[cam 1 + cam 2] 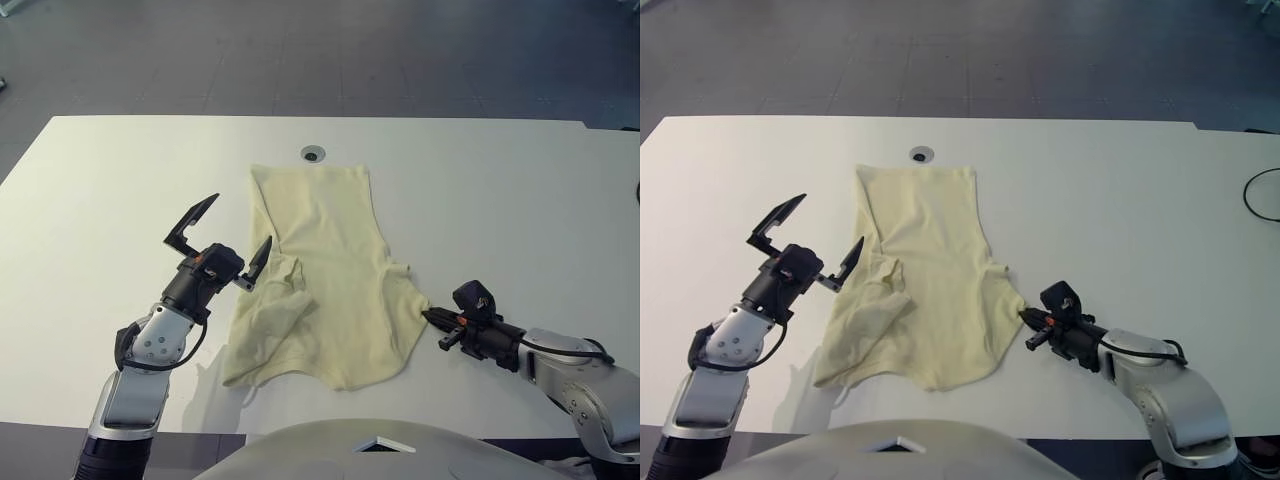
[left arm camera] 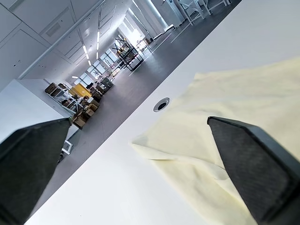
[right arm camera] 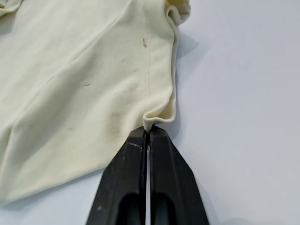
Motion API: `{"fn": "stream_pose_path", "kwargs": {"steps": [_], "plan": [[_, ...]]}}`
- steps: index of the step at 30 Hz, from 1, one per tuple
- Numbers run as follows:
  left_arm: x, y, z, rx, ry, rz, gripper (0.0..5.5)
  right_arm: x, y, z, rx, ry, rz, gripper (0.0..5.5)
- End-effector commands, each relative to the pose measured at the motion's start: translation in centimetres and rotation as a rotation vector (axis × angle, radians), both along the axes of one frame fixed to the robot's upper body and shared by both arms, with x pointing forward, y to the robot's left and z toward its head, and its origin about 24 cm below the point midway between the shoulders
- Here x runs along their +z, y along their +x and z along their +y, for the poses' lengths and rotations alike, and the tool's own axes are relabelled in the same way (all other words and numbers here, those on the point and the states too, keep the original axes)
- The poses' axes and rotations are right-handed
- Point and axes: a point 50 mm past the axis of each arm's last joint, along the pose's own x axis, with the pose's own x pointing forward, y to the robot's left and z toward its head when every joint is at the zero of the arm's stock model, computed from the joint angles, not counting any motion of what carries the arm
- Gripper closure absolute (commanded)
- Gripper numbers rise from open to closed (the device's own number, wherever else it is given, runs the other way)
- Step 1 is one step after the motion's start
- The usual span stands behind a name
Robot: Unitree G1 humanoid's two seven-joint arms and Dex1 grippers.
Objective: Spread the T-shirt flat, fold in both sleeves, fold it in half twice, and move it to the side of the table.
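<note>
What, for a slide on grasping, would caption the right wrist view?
Right gripper shut on a pinched edge of the cream T-shirt, which lies on the white table.

Open lab hall — white table [image 1: 120, 200], grey floor [image 1: 300, 50], ceiling strip lights [image 2: 85, 48], cluttered shelves [image 2: 75, 101]

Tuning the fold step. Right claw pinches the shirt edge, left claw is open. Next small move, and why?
Probably move the right claw left, folding the pinched edge in over the T-shirt. The left claw is open beside folded-over cloth, while the right claw is shut on the opposite edge; moving that edge inward would fold this side in too.
</note>
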Motion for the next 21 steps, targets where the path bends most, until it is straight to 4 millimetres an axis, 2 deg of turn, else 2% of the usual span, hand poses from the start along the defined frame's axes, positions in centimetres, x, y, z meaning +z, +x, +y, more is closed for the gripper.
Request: {"fn": "stream_pose_path", "kwargs": {"steps": [1,17,21], "plan": [[-0.1,0.0,0.2,0.009,0.005,0.01,0.1,0.0,0.2,-0.1,-0.016,0.002,-0.005,5.48],[-0.7,-0.1,0.3,0.009,0.022,0.038,0.1,4.1,0.6,2.6,0.1,0.122,-0.108,5.48],[-0.8,0.0,0.1,0.005,0.023,0.043,0.1,4.2,0.7,3.9,0.148,0.146,-0.096,5.48]]}}
